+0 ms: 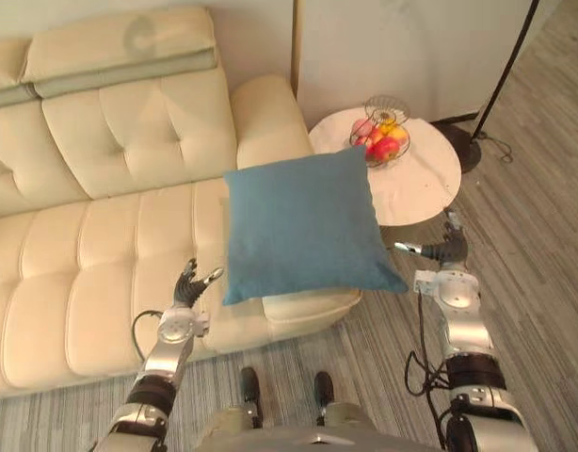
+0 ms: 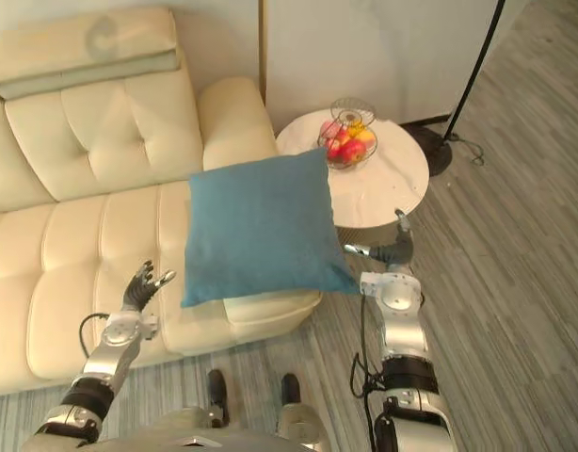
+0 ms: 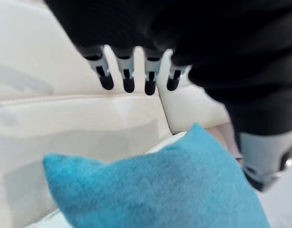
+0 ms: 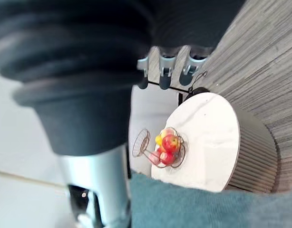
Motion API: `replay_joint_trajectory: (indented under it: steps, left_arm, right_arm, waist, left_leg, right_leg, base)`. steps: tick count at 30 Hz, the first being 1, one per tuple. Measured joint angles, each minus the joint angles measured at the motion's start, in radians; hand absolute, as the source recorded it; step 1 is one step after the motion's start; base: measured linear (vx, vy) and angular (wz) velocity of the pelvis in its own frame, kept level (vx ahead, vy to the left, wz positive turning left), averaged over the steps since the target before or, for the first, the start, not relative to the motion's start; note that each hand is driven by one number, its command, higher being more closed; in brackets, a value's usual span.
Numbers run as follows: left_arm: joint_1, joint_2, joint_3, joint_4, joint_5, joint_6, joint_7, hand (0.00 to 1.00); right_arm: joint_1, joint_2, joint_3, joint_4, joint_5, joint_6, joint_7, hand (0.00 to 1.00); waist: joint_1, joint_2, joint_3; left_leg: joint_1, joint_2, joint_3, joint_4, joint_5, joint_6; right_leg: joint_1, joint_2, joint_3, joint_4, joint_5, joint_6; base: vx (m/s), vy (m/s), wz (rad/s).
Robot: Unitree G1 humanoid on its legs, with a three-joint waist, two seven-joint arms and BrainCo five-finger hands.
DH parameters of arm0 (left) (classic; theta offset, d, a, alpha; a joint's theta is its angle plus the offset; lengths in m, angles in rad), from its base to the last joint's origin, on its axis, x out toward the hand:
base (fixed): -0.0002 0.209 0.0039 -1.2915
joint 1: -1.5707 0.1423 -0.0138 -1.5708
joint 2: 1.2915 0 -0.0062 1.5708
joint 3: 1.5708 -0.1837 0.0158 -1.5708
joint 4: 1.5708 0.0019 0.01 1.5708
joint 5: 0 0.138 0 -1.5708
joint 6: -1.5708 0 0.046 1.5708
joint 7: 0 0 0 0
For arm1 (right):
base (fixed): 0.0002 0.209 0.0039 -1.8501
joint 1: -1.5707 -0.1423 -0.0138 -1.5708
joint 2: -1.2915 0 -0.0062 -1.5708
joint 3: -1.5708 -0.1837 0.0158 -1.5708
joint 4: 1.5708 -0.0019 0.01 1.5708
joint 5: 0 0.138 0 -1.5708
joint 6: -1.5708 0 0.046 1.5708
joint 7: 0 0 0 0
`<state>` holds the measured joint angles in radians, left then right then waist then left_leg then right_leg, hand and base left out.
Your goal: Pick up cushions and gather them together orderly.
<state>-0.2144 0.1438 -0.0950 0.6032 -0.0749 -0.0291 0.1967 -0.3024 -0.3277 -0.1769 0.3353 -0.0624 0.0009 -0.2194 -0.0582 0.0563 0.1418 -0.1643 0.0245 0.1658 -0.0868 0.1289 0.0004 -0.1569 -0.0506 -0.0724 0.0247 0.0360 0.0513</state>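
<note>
We see the blue cushion (image 1: 303,226) at the right end of the sofa (image 1: 101,264) seat, beside the armrest. Its lower corner juts past the seat's front right corner toward the floor. Whether it lies flat or is propped up at the back, we cannot tell. Our left hand (image 1: 193,285) hovers over the seat's front edge just left of the cushion, fingers straight and spread, holding nothing. Our right hand (image 1: 447,250) hangs off the sofa near that overhanging corner, also with straight fingers and empty. The cushion sits between the two hands with neither touching it, so we judge that no grasp has begun. The main risk is the overhang: if one hand arrives first, or pushes harder than the other, the cushion could slide on the smooth seat and tip to the floor. A flat-palmed squeeze on something this soft may also let it fold and sag out unless the fingers curl round its edges. The right hand works close to the round desk (image 1: 425,179) and its fruit basket (image 1: 383,132), so a wide outward swing could knock the basket or catch the desk's edge.
</note>
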Motion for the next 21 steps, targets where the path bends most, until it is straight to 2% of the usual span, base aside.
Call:
replay_joint_trajectory:
  steps: [4,8,9,11,12,17,21]
  left_arm:
    - [-0.107,-0.006,-0.037,0.044,-0.001,0.0,0.014,0.0]
    - [-0.297,0.005,-0.074,0.137,-0.002,0.0,0.02,0.0]
    - [-0.315,0.006,-0.079,0.145,-0.002,0.0,0.02,0.0]
    - [-0.366,0.012,-0.097,0.164,-0.003,0.001,0.02,0.0]
    - [-0.407,0.021,-0.113,0.171,-0.004,0.001,0.02,1.0]
    - [-0.53,0.04,-0.153,0.204,-0.029,0.007,0.02,1.0]
    - [-0.571,0.042,-0.159,0.194,-0.045,0.007,0.026,1.0]
  right_arm:
    - [-0.094,-0.002,0.057,0.055,0.026,0.002,-0.001,0.0]
    - [-0.229,-0.007,0.121,0.155,0.053,0.008,-0.008,0.0]
    - [-0.243,-0.007,0.13,0.16,0.06,0.011,-0.009,1.0]
    - [-0.289,-0.007,0.152,0.171,0.067,0.019,-0.015,1.0]
    - [-0.343,-0.008,0.173,0.194,0.075,0.023,-0.031,1.0]
    - [-0.429,-0.029,0.226,0.194,0.076,0.026,-0.052,1.0]
    - [-0.438,-0.046,0.249,0.181,0.078,0.026,-0.053,1.0]
  waist:
    - [0.001,0.003,0.043]
    - [0.003,0.012,0.119]
    - [0.005,0.012,0.124]
    - [0.009,0.012,0.149]
    - [0.009,0.013,0.17]
    - [0.011,0.015,0.195]
    - [0.01,0.015,0.205]
  left_leg:
    - [-0.077,0.004,-0.003,0.0,0.027,0.002]
    - [-0.17,0.003,-0.017,0.005,0.067,-0.005]
    - [-0.182,0.003,-0.018,0.006,0.072,-0.007]
    - [-0.2,0.003,-0.022,0.006,0.082,-0.007]
    - [-0.218,0.003,-0.022,0.006,0.09,-0.009]
    - [-0.286,0.003,-0.01,0.006,0.103,-0.027]
    - [-0.297,0.009,0.022,0.006,0.098,-0.022]
  right_leg:
    - [-0.081,0.002,-0.002,0.012,0.029,-0.001]
    - [-0.185,-0.003,-0.023,0.055,0.045,0.0]
    - [-0.199,-0.004,-0.024,0.063,0.045,0.0]
    - [-0.226,-0.005,-0.025,0.086,0.045,-0.001]
    - [-0.257,-0.007,-0.025,0.113,0.044,-0.001]
    - [-0.36,-0.015,-0.02,0.179,0.036,-0.004]
    - [-0.399,-0.021,-0.019,0.236,0.011,-0.008]
  base:
    - [-0.13,0.022,0.01]
    - [-0.12,0.016,0.09]
    - [-0.08,0.003,0.13]
    - [-0.06,0.001,0.04]
    - [-0.08,-0.002,0.02]
    - [-0.07,-0.012,-0.03]
    - [-0.04,-0.02,0.0]
